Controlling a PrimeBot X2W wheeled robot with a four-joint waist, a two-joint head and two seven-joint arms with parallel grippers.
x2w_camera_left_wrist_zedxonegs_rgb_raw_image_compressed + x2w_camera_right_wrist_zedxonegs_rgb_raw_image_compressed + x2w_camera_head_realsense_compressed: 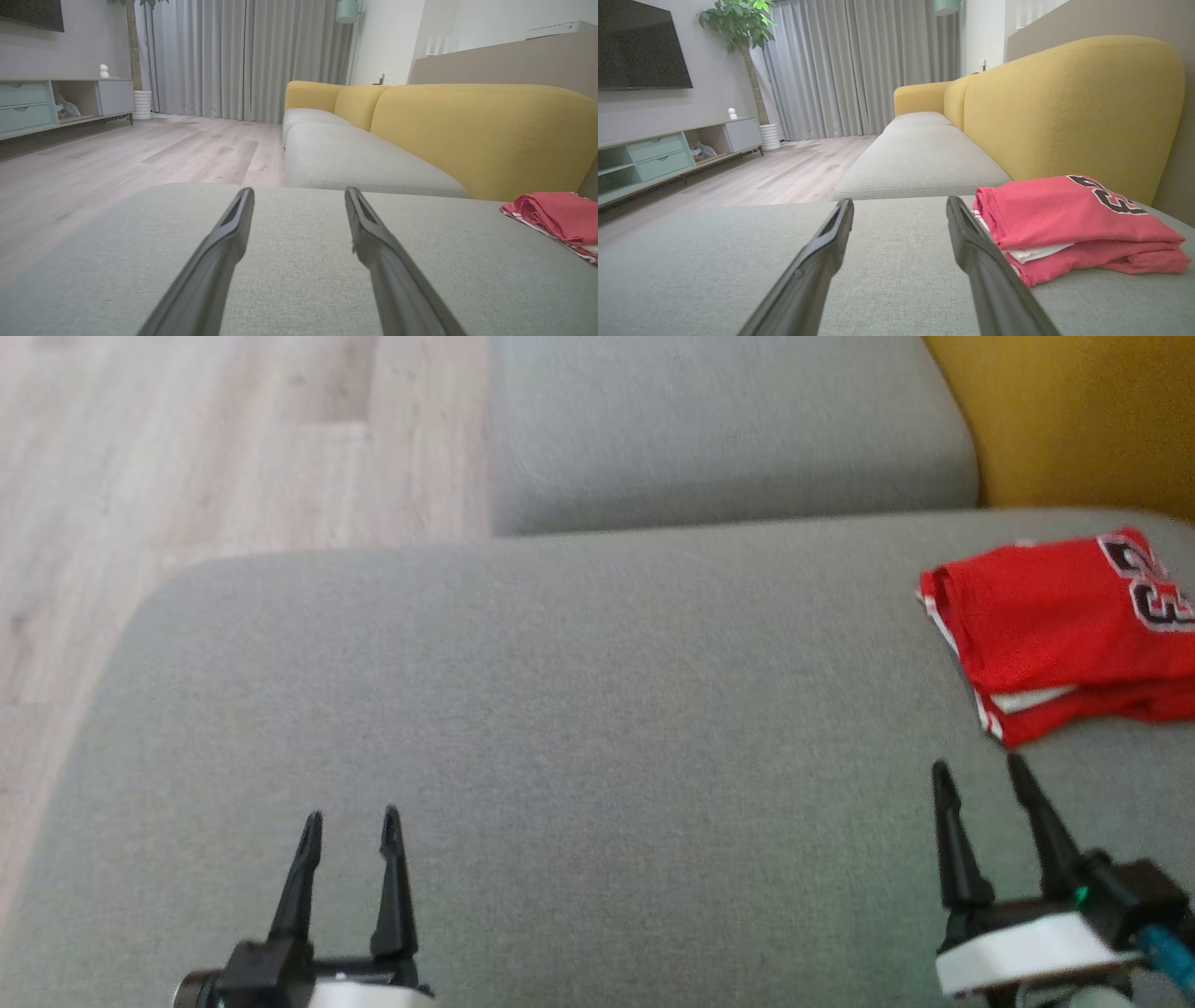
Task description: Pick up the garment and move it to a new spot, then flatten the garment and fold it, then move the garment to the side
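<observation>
Wood floor (187,448) at far left, beyond the rounded left edge of the grey seat cushion (560,709). Left gripper (352,814) sits low over the cushion's near left part. Its fingers are spread and nothing is between them; bare fabric lies ahead and to both sides. Middle of the cushion is bare, a broad open stretch. A seam runs along the far edge, with a second grey cushion (728,429) past it. Right gripper (977,763) at near right, fingers parted, holding nothing, tips just short of the garment and apart from it. Red jersey (1036,616), folded in layers with white trim showing, lies at the cushion's far right near the yellow backrest (1074,411). Its right part runs off the head view's edge.
</observation>
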